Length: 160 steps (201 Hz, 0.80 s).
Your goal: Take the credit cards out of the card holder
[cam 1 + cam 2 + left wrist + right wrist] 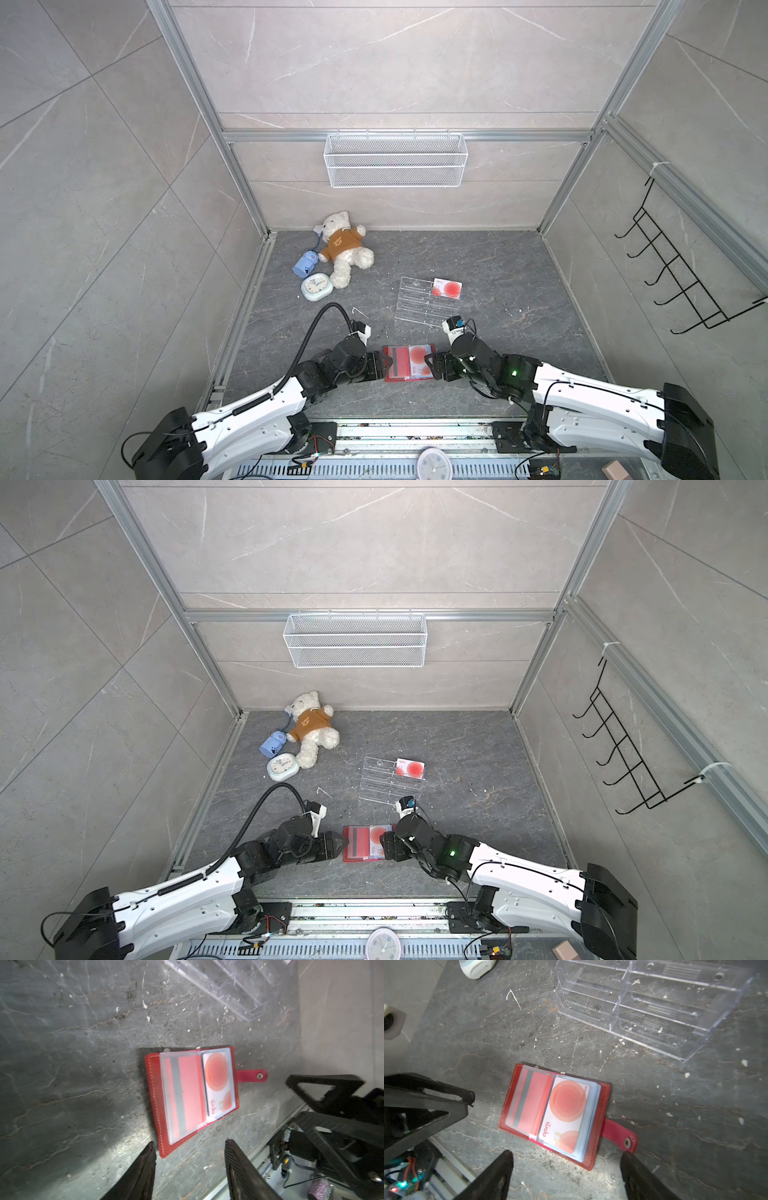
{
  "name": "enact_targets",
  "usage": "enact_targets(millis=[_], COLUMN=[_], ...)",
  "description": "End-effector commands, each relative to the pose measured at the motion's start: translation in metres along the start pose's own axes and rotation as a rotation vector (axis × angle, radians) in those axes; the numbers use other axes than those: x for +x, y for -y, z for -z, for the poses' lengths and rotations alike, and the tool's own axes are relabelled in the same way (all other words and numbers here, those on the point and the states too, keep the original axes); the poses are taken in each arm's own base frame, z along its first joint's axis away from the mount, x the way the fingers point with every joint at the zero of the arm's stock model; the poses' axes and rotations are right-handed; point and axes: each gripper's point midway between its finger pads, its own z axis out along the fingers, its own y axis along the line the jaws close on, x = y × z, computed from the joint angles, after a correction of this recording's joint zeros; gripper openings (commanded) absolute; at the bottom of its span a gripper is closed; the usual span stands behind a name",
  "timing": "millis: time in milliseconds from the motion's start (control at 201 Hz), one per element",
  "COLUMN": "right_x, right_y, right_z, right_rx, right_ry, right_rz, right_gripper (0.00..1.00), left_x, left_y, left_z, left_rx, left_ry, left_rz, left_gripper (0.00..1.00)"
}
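The red card holder [399, 361] [357, 842] [153, 1088] [602, 1105] lies open and flat near the front edge, its snap tab [620, 1136] sticking out. One white credit card [564, 1113] [218, 1084] with a red-orange circle sits in the right sleeve. The left sleeve shows a red card back [529, 1103] with a grey stripe. Another credit card [446, 288] [410, 768] rests on the clear rack. My left gripper [386, 365] [338, 843] [190, 1142] is open at the holder's left edge, holding nothing. At the holder's right edge my right gripper [430, 363] [384, 845] [566, 1153] is open and holds nothing.
A clear acrylic tiered rack [424, 301] [654, 1007] stands just behind the holder. A teddy bear [343, 249], a small clock [316, 287] and a blue item [305, 265] lie at the back left. A wire basket [395, 160] hangs on the back wall, black hooks [685, 282] on the right wall.
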Motion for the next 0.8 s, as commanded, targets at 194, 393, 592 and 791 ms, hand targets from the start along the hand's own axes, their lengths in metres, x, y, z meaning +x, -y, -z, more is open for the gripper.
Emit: enact_targets(millis=[194, 393, 592, 791], right_x=[0.0, 0.006, 0.016, 0.025], right_y=[-0.002, 0.001, 0.01, 0.014], right_z=[-0.005, -0.016, -0.035, -0.052], right_rx=[-0.12, -0.134, -0.1, -0.087], right_ry=[-0.022, -0.064, -0.136, -0.17], right_rz=[-0.079, -0.101, -0.115, -0.124], right_gripper=[0.37, 0.13, 0.0, 0.0], left_x=[-0.009, -0.003, -0.001, 0.005], left_y=[0.043, 0.044, 0.045, 0.04], left_z=[-0.009, -0.029, -0.041, -0.052], left_rx=[0.212, 0.254, 0.287, 0.297], left_ry=[-0.002, -0.036, -0.044, -0.062], left_rz=[0.087, 0.154, 0.202, 0.253], left_gripper=[0.56, 0.52, 0.51, 0.48])
